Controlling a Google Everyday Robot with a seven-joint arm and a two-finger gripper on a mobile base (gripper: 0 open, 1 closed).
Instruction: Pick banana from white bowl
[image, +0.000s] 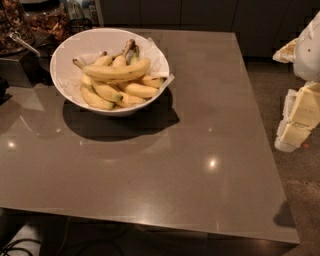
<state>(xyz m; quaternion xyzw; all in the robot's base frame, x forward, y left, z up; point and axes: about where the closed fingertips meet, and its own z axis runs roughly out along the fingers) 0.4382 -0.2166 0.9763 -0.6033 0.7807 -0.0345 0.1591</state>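
The white bowl (61, 56) stands at the table's far left, lined with white paper. It holds several yellow bananas. The banana (118, 71), the longest one, lies across the top of the pile, its thin stem pointing left and its blunt tip to the right. Shorter bananas with greenish ends lie under and behind it. My gripper (296, 120) shows as white and cream parts at the right edge of the view, off the table's right side and far from the bowl. Nothing shows in it.
The grey-brown glossy table (200, 150) fills most of the view. Snack containers (47, 22) and a glass jar (11, 25) stand at the far left behind the bowl. Dark cabinets run along the back. Speckled floor lies to the right.
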